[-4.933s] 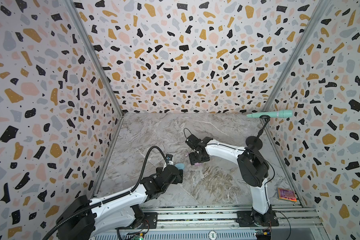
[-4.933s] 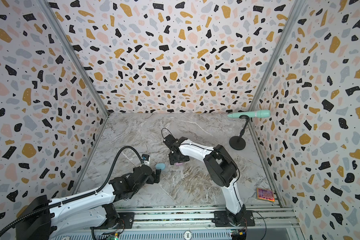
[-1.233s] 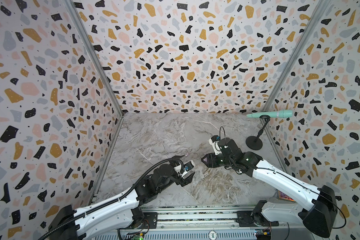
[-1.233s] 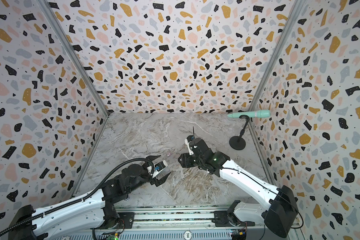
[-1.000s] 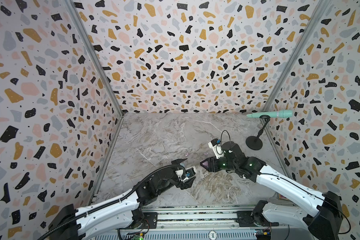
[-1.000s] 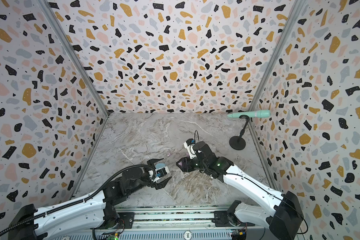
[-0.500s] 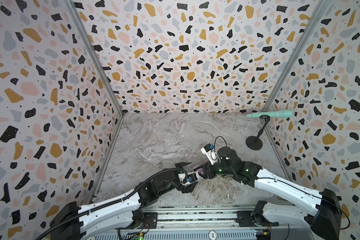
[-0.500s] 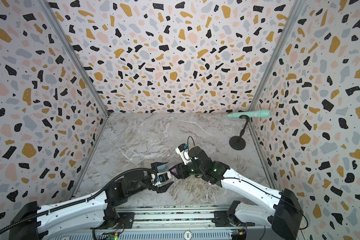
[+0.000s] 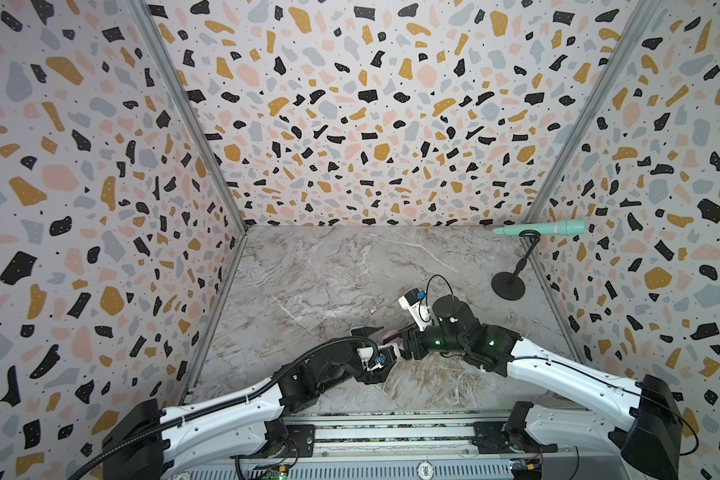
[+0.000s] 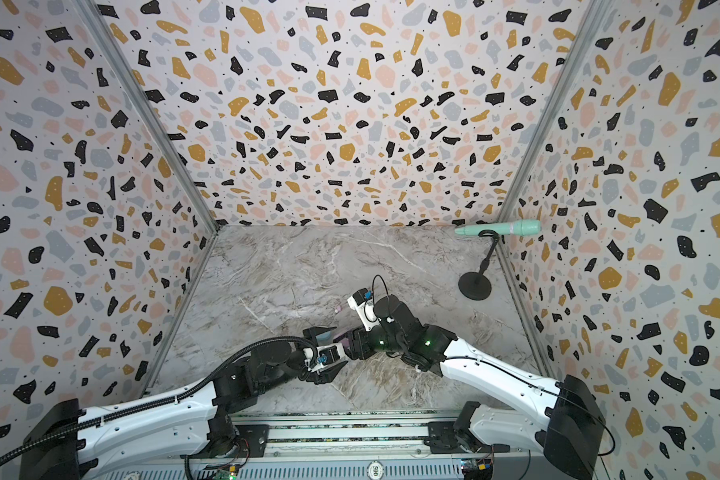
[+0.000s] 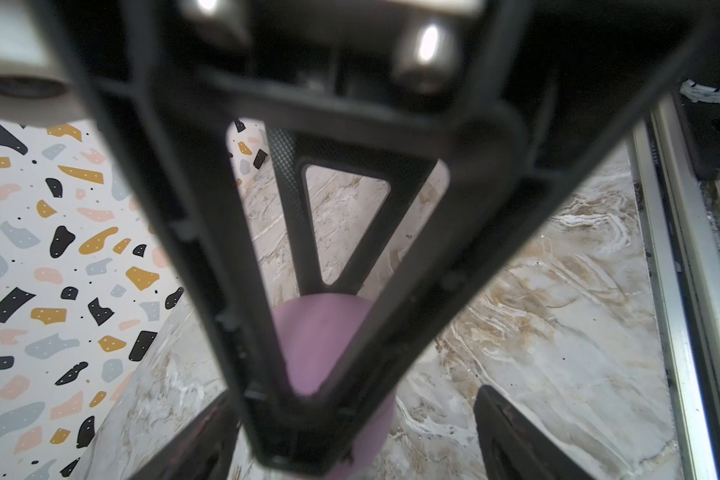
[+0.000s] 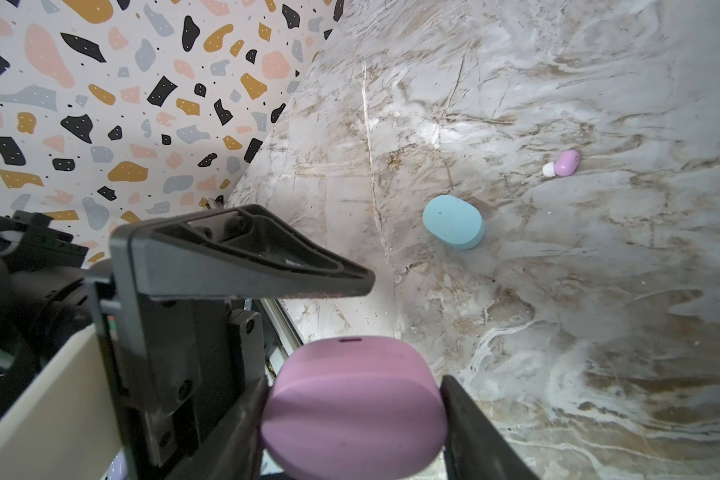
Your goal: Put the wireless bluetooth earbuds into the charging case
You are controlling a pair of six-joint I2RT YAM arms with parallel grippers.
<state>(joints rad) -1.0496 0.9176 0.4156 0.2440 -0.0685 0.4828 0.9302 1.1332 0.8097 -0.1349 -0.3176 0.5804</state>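
right gripper [image 12: 355, 379] clamps pink case [image 12: 350, 415], left gripper [image 11: 352, 397] spread wide (right wrist view, unlike left, shows blue case [image 12: 453, 222], earbud [image 12: 564, 163])

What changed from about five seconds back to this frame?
The right gripper, shut on the pink case, came slightly forward. The left gripper left the blue case on the table, moved right and now stands open at the pink case. The microphone stand is unmoved.

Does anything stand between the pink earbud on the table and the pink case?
Yes. The pink case, held in the right gripper, looks closed, so the pink earbud cannot enter yet. The blue case lies to one side.
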